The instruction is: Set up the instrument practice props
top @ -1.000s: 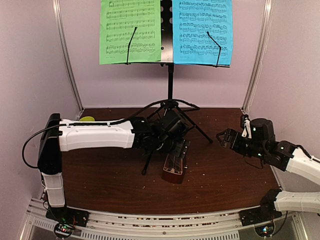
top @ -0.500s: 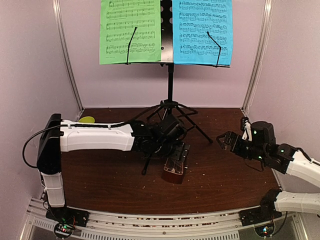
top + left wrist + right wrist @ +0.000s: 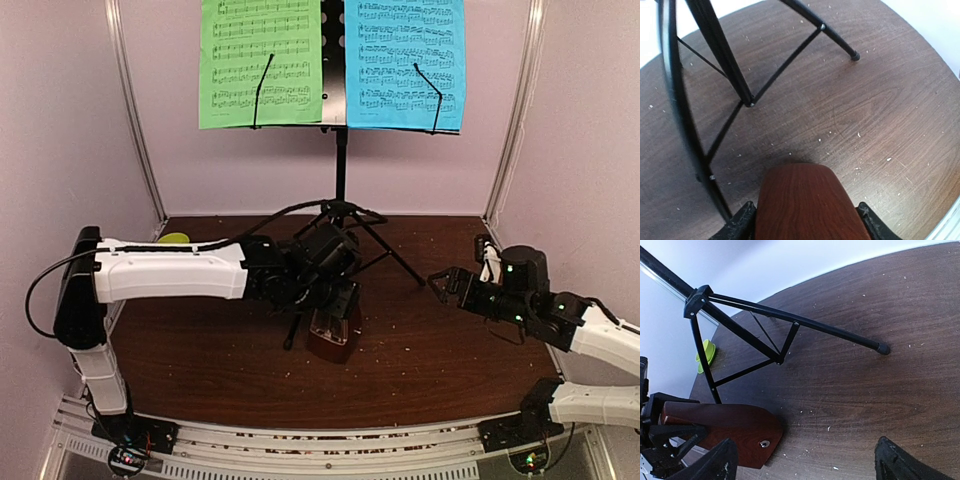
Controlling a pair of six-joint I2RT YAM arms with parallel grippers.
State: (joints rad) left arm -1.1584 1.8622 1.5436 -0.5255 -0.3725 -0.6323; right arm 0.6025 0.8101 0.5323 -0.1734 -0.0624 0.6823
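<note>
The black tripod music stand stands at the back of the table, with the green sheet and the blue sheet on its desk. My left gripper is shut on the reddish-brown metronome and holds it tilted, just in front of the stand's legs. In the left wrist view the metronome fills the gap between my fingers. My right gripper is open and empty, to the right of the metronome. The clear cover does not show distinctly.
A small lime-green bowl sits at the back left by the wall, also in the right wrist view. The stand's legs spread across the middle back of the dark wooden table. Pale walls close in the left and right sides.
My left arm has drawn back to the left with the metronome, which now sits a little further left and more upright. My right gripper has edged slightly left.
</note>
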